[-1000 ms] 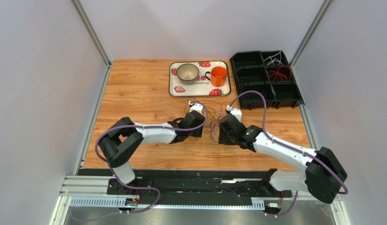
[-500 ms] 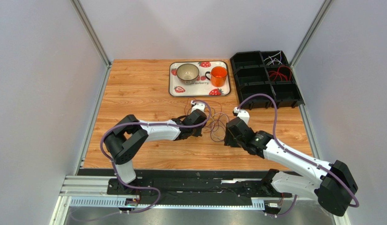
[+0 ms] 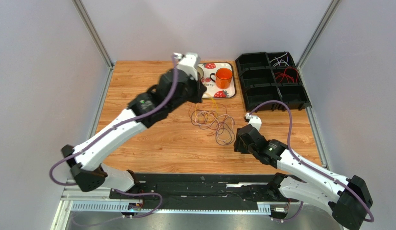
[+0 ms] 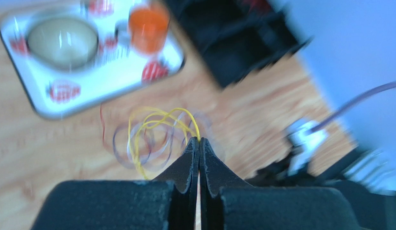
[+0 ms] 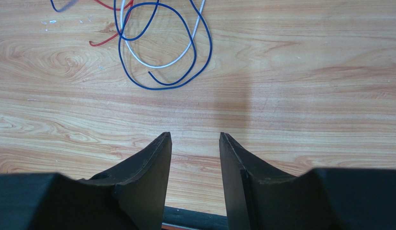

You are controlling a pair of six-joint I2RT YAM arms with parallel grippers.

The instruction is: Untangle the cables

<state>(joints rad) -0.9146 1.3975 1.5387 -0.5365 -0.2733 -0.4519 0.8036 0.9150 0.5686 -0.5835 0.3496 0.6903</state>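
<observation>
A loose tangle of thin cables [image 3: 217, 123] lies on the wooden table in the top view, purple, red and white strands looped together. My left gripper [image 3: 200, 94] is raised above the table near the tray, shut on a yellow cable [image 4: 156, 119] whose loops trail down to the pile. In the left wrist view the yellow strand leaves the pinched fingertips of the left gripper [image 4: 200, 140]. My right gripper [image 5: 195, 136] is open and low over bare wood, nothing between its fingers. Blue [image 5: 185, 48], white [image 5: 159, 62] and red [image 5: 106, 38] cable loops lie ahead of it, apart from it.
A strawberry-print tray [image 3: 230, 94] at the back holds an orange cup [image 3: 224, 76] and a bowl [image 4: 63, 40], partly hidden by my left arm in the top view. A black compartment bin [image 3: 243, 81] at the back right holds white and red cables.
The left gripper shut on the yellow cable, then rose and swung back toward the tray, drawing the strand up. The right gripper moved only slightly.
</observation>
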